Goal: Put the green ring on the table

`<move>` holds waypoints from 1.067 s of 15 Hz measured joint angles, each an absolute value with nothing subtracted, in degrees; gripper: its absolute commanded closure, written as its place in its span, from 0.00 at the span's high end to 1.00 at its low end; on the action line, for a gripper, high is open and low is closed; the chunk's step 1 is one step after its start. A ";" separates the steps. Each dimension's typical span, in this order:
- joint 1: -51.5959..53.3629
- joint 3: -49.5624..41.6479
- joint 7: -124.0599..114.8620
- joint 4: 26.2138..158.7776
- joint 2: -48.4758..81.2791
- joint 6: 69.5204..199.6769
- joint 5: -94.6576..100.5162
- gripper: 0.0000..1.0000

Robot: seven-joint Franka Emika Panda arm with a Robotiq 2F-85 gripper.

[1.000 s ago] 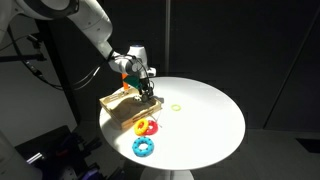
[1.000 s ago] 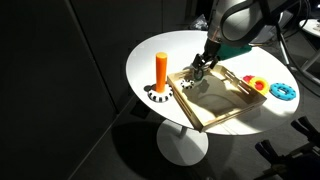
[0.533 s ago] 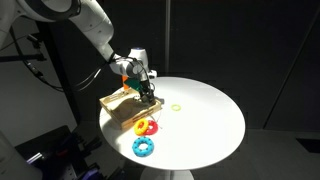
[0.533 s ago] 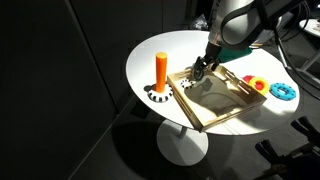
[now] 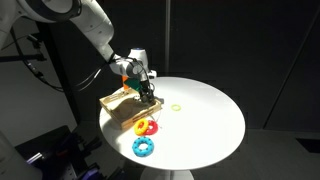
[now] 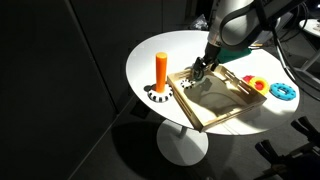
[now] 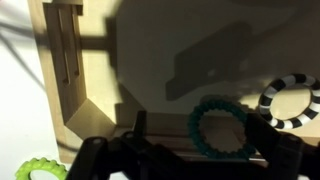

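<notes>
The green ring (image 7: 218,128) is a small dark green doughnut lying at the edge of the tan wooden tray (image 7: 150,60), seen in the wrist view. My gripper (image 7: 200,130) is open, with one dark finger on each side of the ring, low over it. In both exterior views the gripper (image 5: 146,95) (image 6: 200,68) hovers at the tray's corner, and in the second the ring shows at its fingers. The round white table (image 5: 205,125) (image 6: 150,50) carries the tray (image 5: 118,107) (image 6: 222,100).
An orange peg (image 6: 161,70) stands on a black-and-white striped ring (image 7: 292,100) beside the tray. A red and yellow ring (image 5: 146,126) (image 6: 256,84) and a blue ring (image 5: 144,147) (image 6: 284,91) lie near the tray. A thin pale yellow-green circle (image 5: 176,105) lies mid-table.
</notes>
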State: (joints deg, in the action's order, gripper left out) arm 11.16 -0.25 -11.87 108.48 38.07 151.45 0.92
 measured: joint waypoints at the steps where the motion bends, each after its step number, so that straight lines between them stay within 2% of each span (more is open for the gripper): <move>1: 11.16 -0.14 -11.87 108.30 38.07 151.45 0.92 1.00; 12: 11.16 0.87 -11.87 106.07 39.54 151.45 0.91 1.00; 13: 11.16 1.01 -11.87 105.81 39.80 151.45 0.91 0.83; 16: 11.17 1.36 -11.87 104.84 40.61 151.45 0.90 0.58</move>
